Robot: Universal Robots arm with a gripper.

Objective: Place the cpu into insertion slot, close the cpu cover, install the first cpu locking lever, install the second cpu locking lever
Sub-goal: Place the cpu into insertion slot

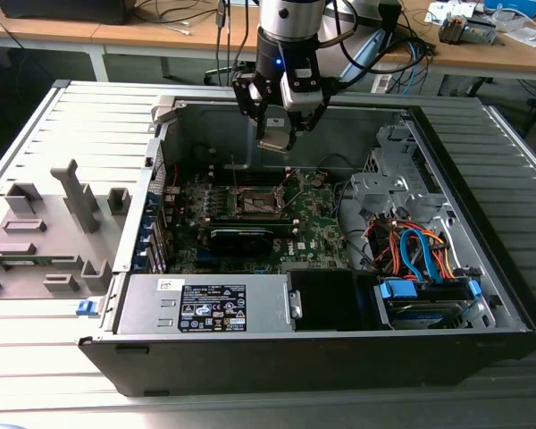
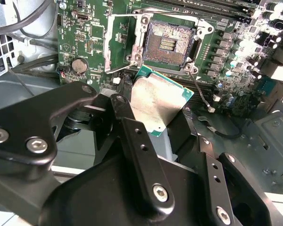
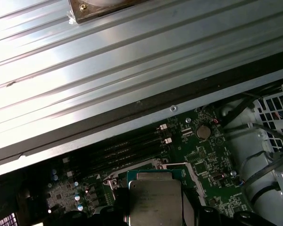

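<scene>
My gripper (image 1: 275,136) hangs inside the open computer case, above the green circuit board (image 1: 317,228), shut on the cpu (image 1: 274,140). In the second wrist view the cpu (image 2: 155,101) shows its silver-grey top with a teal edge, tilted between the black fingers (image 2: 132,136). Just beyond it lies the insertion slot (image 2: 167,44), its brownish pin field bare. The cpu cover (image 2: 119,42) stands swung open beside the slot. In the first wrist view the cpu (image 3: 155,197) sits over the board near the memory slots.
The case (image 1: 339,344) lies on a ribbed grey table. A power supply (image 1: 205,308) fills its near wall, and a drive cage with orange and blue cables (image 1: 411,250) sits at the exterior view's right. A grey fixture (image 1: 54,228) stands outside at the left.
</scene>
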